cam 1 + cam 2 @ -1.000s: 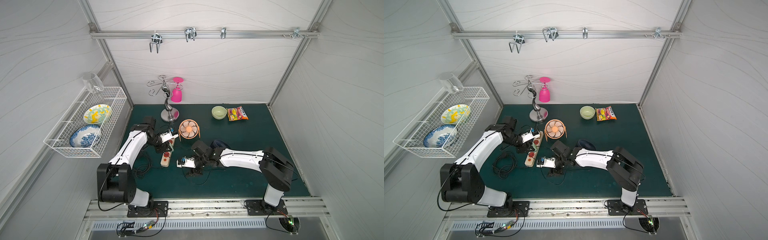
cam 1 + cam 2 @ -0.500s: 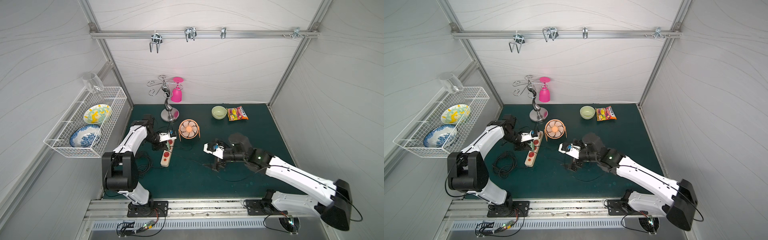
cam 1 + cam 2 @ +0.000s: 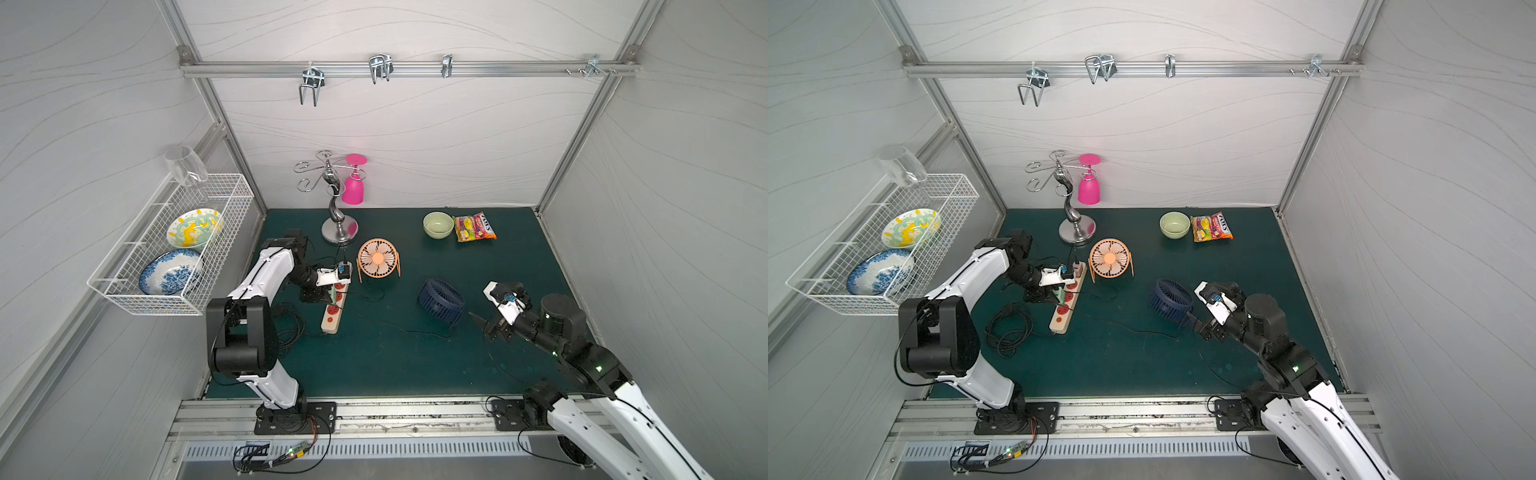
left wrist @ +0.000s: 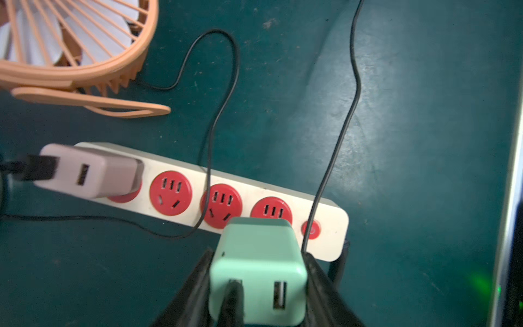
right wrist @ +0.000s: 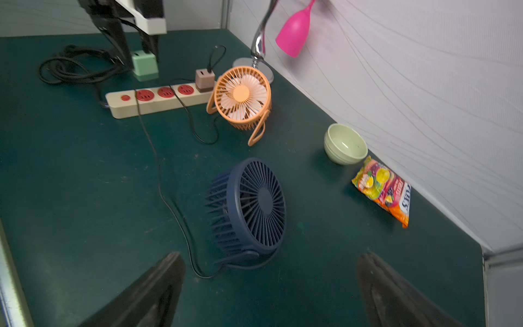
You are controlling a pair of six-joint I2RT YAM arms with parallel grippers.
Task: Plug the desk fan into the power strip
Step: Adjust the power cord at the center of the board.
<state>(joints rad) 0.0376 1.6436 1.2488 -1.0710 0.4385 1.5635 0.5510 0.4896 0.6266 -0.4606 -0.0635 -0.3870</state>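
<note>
Green tabletop [image 3: 374, 365] inside white panels carries the power strip [image 4: 246, 195] on its left side, with a beige adapter [image 4: 90, 171] already seated in the end socket beside the orange fan [image 3: 377, 257]. The left end effector [image 4: 259, 260] pinches a mint adapter [image 4: 254, 243] by its sides, which leaves the prong face free. It hangs over the socket next to the red switch [image 4: 310, 228] and does not look seated. The thin cord [image 5: 158, 170] trails from it across the strip to the blue fan [image 3: 440, 299]. The right end effector [image 5: 268, 256] is spread wide and empty just beside that fan. A second ago it was reaching in near the strip; now it has pulled back clear, probably to leave room, while the left grip is unchanged.
</note>
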